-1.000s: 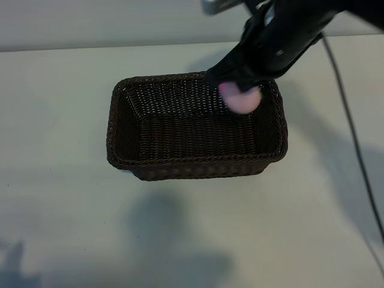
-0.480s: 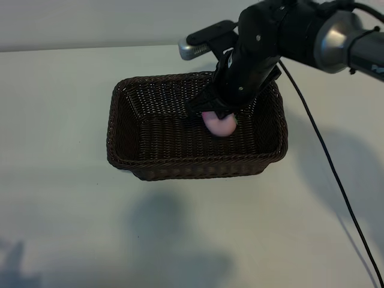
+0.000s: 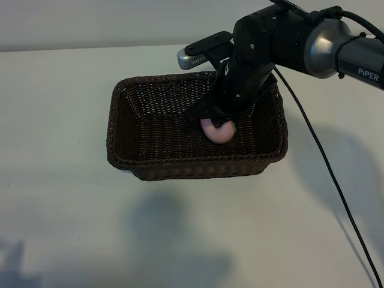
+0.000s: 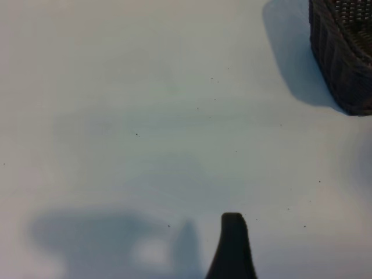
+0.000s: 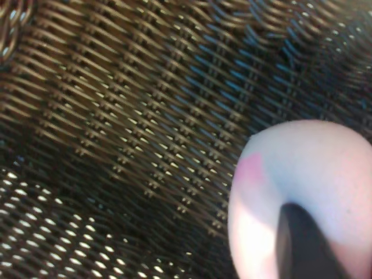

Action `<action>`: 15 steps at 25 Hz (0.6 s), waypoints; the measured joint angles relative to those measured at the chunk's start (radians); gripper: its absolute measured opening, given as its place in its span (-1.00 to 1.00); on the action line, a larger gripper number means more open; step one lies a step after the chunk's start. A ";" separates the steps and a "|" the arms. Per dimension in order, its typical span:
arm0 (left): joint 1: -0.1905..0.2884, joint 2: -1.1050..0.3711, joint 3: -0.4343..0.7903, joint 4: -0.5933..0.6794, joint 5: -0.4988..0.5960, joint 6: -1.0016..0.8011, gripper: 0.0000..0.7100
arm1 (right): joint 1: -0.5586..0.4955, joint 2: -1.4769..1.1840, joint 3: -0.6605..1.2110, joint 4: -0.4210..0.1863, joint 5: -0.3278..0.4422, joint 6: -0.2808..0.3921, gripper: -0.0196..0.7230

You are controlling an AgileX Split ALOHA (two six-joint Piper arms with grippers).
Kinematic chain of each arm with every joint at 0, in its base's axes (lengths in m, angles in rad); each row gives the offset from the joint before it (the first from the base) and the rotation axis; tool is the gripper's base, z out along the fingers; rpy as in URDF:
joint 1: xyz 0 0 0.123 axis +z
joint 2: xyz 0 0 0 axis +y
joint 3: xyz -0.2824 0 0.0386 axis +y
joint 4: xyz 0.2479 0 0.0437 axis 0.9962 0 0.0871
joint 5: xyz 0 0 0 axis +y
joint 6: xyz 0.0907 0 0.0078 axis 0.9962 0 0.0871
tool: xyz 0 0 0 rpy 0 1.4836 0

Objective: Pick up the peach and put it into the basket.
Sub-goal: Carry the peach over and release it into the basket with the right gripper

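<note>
The dark brown woven basket (image 3: 180, 161) stands in the middle of the pale table. My right gripper (image 3: 219, 122) reaches down into its right half from above. The pale pink peach (image 3: 217, 131) sits directly under the gripper tip, low inside the basket and close to the woven floor. A tiny green mark shows at the peach's right side. In the right wrist view the peach (image 5: 308, 174) fills the corner in front of the basket's weave (image 5: 145, 116). Of my left gripper only one dark finger (image 4: 232, 247) shows, over bare table, holding nothing.
A black cable (image 3: 324, 162) runs from the right arm across the table towards the front right. In the left wrist view a corner of the basket (image 4: 343, 58) stands well away from the left gripper, with open table between them.
The right arm has come down from above the basket's back rim into the basket, carrying the peach lower and slightly left. The left arm has not moved.
</note>
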 joint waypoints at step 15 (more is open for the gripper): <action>0.000 0.000 0.000 0.000 0.000 0.000 0.65 | 0.000 0.001 -0.219 0.005 0.262 0.000 0.57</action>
